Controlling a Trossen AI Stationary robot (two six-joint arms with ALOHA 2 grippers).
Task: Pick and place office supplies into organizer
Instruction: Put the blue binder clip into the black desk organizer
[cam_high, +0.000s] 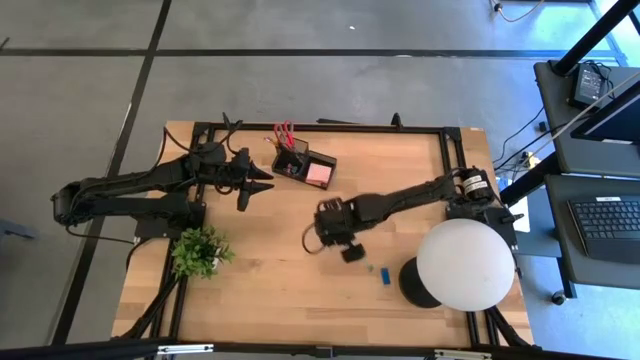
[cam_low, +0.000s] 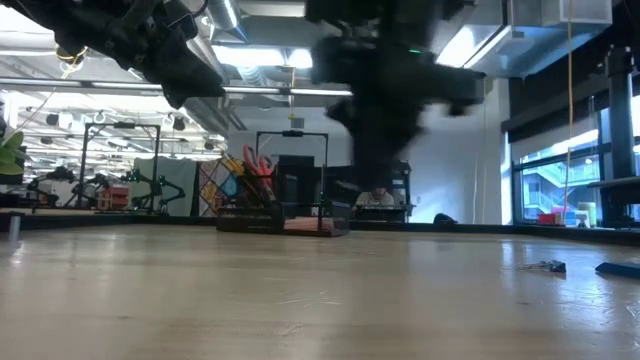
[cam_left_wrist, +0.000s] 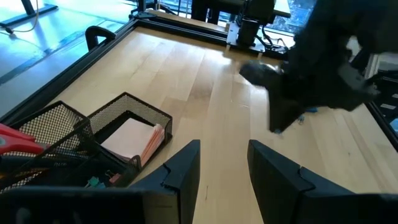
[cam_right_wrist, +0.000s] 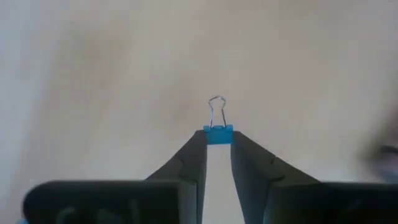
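Note:
The black mesh organizer (cam_high: 303, 165) stands at the table's far middle, with red-handled scissors (cam_high: 284, 133) upright in its cup and a pink sticky-note pad (cam_high: 319, 174) in its tray. My left gripper (cam_high: 254, 188) hovers open just left of it; the left wrist view shows the organizer (cam_left_wrist: 93, 140) beside the fingers. My right gripper (cam_right_wrist: 217, 140) is above the table's middle (cam_high: 350, 253), shut on a small blue binder clip (cam_right_wrist: 217, 134). A small blue block (cam_high: 384, 273) lies on the table right of it. My right gripper pinches the binder clip's blue body (cam_right_wrist: 218, 135) between its two fingertips, only at their free ends. The fingers come from above, slanting steeply down. The clip's wire loop (cam_right_wrist: 216, 111) sticks out beyond the fingertips, and the clip hangs clear of the table.
A white globe lamp (cam_high: 465, 262) on a round black base stands at the near right. A green potted plant (cam_high: 199, 250) stands at the near left. Small items (cam_low: 548, 266) lie on the wood at the right of the low view. Bare wood lies between the organizer and my right gripper.

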